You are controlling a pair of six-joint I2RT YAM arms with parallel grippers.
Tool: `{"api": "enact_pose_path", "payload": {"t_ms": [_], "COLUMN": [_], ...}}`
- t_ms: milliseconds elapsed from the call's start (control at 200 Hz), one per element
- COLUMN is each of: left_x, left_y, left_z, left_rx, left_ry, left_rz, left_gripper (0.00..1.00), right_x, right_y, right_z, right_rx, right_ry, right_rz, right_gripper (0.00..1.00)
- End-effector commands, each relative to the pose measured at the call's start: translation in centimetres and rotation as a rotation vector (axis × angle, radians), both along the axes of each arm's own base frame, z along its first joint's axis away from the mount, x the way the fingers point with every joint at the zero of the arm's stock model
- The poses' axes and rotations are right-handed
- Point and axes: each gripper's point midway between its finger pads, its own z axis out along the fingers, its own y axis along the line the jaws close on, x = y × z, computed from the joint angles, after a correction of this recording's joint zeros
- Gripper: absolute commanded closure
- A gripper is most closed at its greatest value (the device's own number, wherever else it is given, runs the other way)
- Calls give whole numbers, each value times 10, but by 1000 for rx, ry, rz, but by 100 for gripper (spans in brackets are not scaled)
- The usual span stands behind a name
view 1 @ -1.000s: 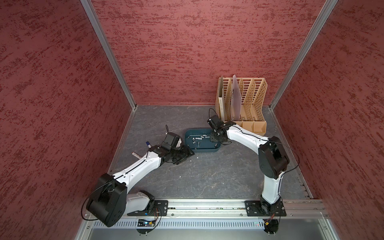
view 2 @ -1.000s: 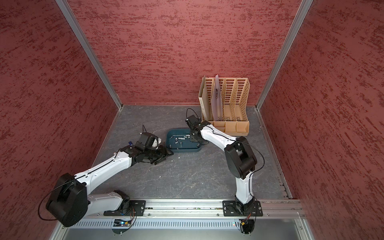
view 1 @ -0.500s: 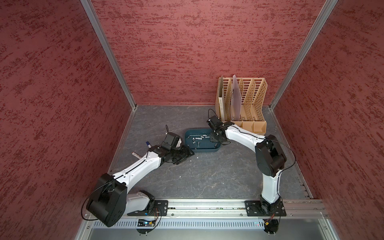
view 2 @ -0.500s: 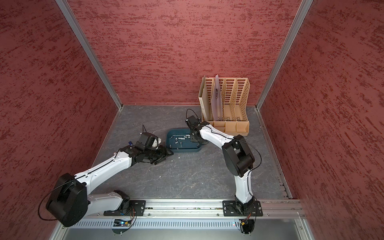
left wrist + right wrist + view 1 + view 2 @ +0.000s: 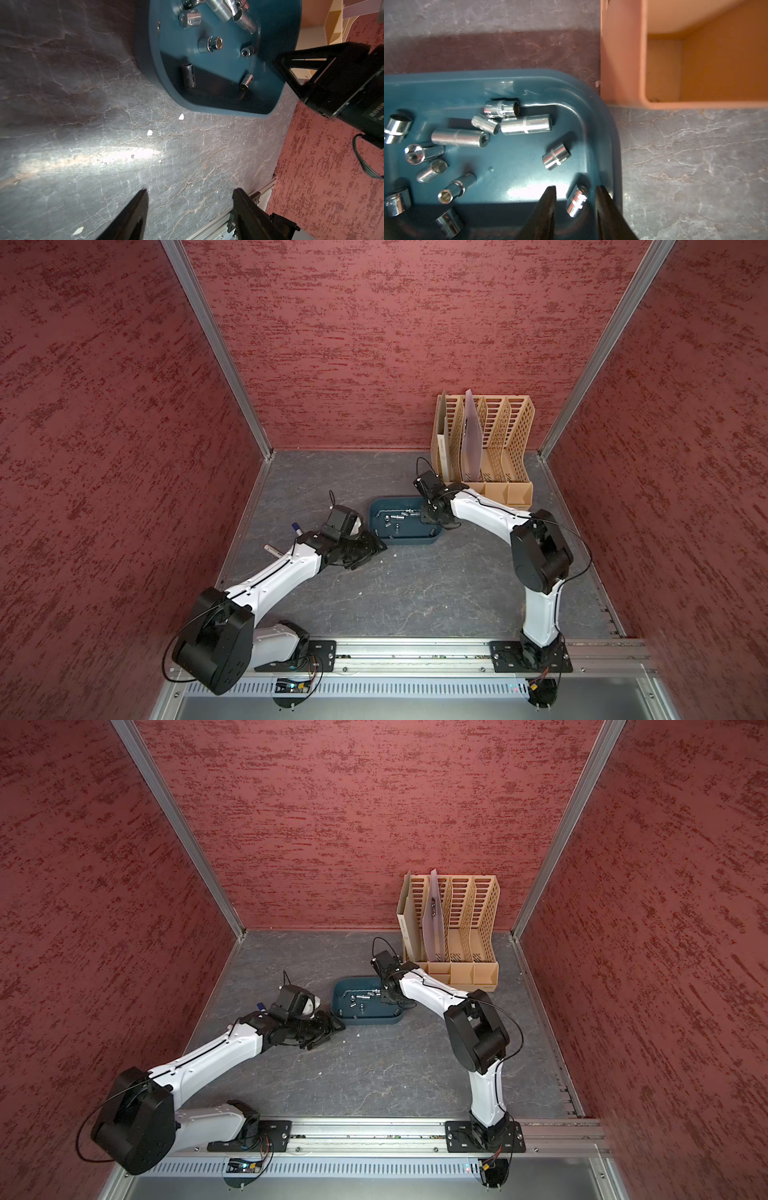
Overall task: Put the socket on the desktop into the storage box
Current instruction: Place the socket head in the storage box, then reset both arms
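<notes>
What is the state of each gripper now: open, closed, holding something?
Left gripper: open, holding nothing.
Right gripper: open; a socket sits loose between its fingers, inside the box.

Lit evenly and fairly brightly from above in both top views; sharp, with wide-angle stretch toward the corners. Across the desktop (image 5: 93, 160) in the left wrist view, a broad white streak of glare. Deep shadow along the near inner wall of the storage box (image 5: 228, 60). In the right wrist view, blown-out glints on the sockets (image 5: 525, 126); nearest socket (image 5: 577, 202) smeared, possibly by motion; file rack (image 5: 620, 52) soft and out of focus.
</notes>
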Motion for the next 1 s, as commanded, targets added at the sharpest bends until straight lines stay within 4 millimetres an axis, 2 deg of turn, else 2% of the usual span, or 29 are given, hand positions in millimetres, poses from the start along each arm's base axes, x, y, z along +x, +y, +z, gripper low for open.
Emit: {"api": "enact_pose_path", "payload": {"t_ms": [0, 316, 551, 611, 656, 736, 746, 751, 761, 806, 816, 821, 826, 837, 997], "left_x": [2, 6, 20, 25, 29, 36, 37, 37, 38, 42, 43, 43, 44, 45, 62], "left_y": [4, 11, 31, 37, 41, 48, 50, 50, 51, 55, 56, 57, 57, 59, 84], "left_z": [3, 4, 10, 13, 15, 19, 19, 19, 20, 23, 24, 24, 25, 26, 44], "left_rx": [8, 33, 115, 132, 145, 170, 174, 177, 180, 199, 206, 210, 213, 220, 346], "left_ry": [-25, -42, -86, -97, -110, -129, -129, -131, -132, -145, -148, -149, -151, -155, -227], "left_rz": [5, 18, 58, 70, 75, 86, 88, 87, 88, 96, 98, 99, 99, 102, 157], "left_gripper": [33, 33, 30, 28, 19, 15, 12, 6, 1, 0, 0, 0, 0, 0, 0], "right_x": [6, 1, -14, -20, -24, -31, -32, -33, -34, -37, -38, -38, -39, -39, -46], "right_y": [-3, 0, 8, 8, 7, 3, 2, 2, 1, -3, -4, -4, -5, -6, -29], "right_z": [22, 26, 45, 53, 58, 68, 70, 70, 71, 76, 77, 78, 78, 79, 97], "right_rx": [22, 58, 124, 150, 168, 186, 188, 189, 190, 191, 191, 192, 191, 192, 149], "right_ry": [-59, -67, -87, -103, -119, -147, -151, -153, -155, -172, -175, -178, -178, -184, -261], "right_rz": [-10, -1, 46, 54, 61, 68, 69, 69, 70, 69, 68, 68, 69, 67, 32], "right_gripper": [64, 62, 54, 50, 45, 35, 33, 33, 31, 25, 18, 10, 6, 3, 2]}}
